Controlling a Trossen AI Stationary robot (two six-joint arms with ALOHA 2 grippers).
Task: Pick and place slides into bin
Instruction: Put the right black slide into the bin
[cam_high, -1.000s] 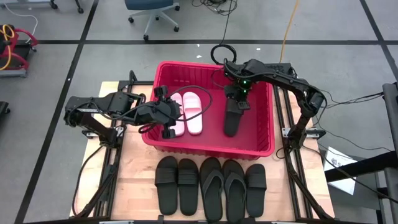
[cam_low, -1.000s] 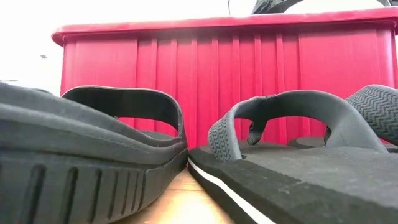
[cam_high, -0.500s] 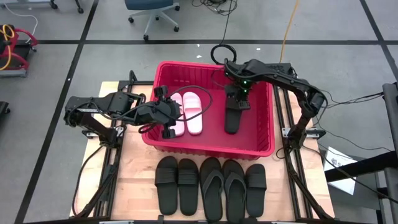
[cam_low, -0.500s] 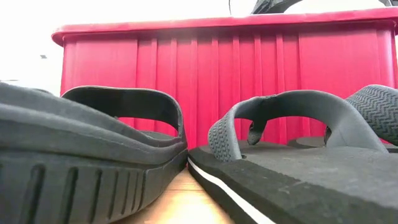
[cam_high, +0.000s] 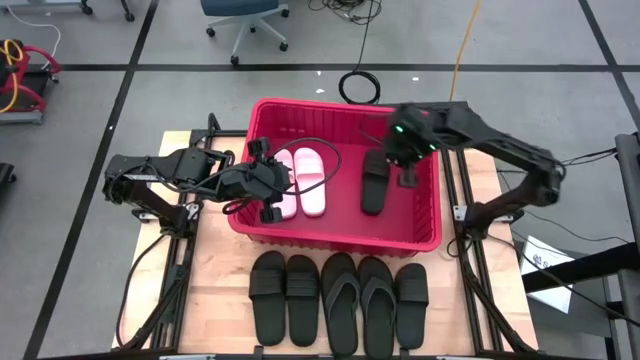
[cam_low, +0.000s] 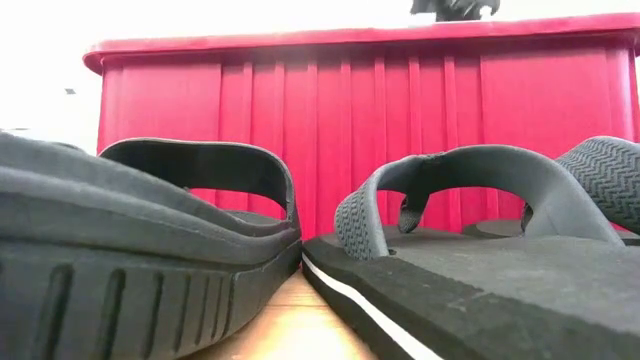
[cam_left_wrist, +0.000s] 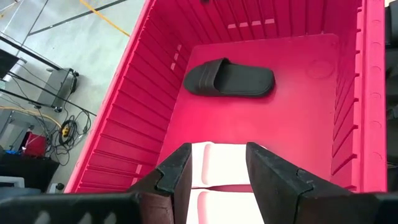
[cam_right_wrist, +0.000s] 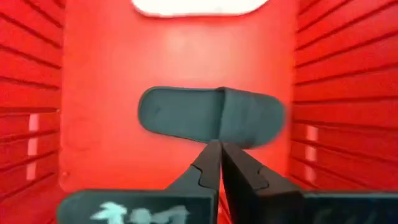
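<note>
Now my right gripper (cam_right_wrist: 219, 163) hangs over the red bin (cam_high: 330, 235), fingers pressed together on nothing, above a black slide (cam_high: 373, 182) lying flat on the bin floor. My left gripper (cam_left_wrist: 216, 167) stands spread over the white pair (cam_high: 298, 181) (both already inside). Five black sandals (cam_high: 339, 296) wait in a row on the table (cam_high: 210, 290), just before the bin.

Red bin (cam_high: 262, 226) holds 2 white slides (cam_high: 300, 181), 1 black slide (cam_high: 373, 183).
</note>
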